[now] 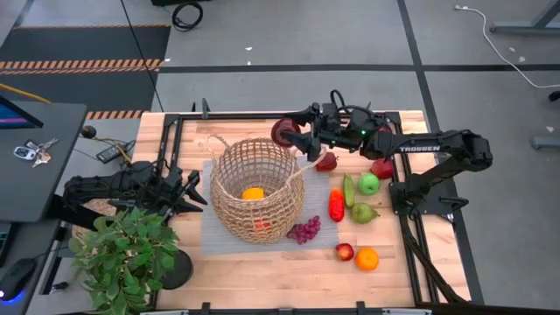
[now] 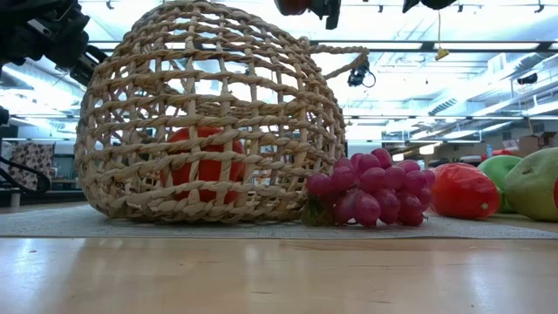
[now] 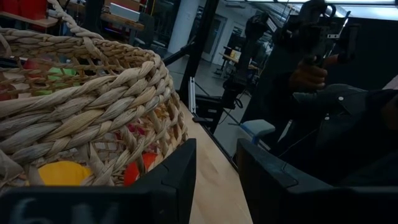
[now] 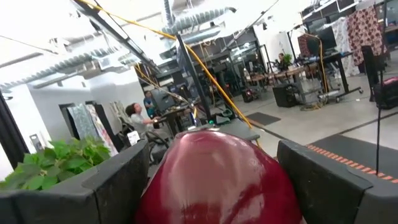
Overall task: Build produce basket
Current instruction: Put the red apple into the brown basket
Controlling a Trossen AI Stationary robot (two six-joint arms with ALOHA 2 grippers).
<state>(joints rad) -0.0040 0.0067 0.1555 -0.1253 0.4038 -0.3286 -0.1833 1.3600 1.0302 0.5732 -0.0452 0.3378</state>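
Purple grapes low right beside basket — right gripper clamps dark red apple above rim — left gripper fingers slightly apart, centre-left.

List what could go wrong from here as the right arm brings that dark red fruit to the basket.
1. The right gripper holds the dark red fruit over the basket's far rim, not its middle; released here, it might bounce off onto the table.
2. The loop handle stands close to that arm and could snag.
3. The left gripper sits beside the basket wall; bumping it may shift the basket.
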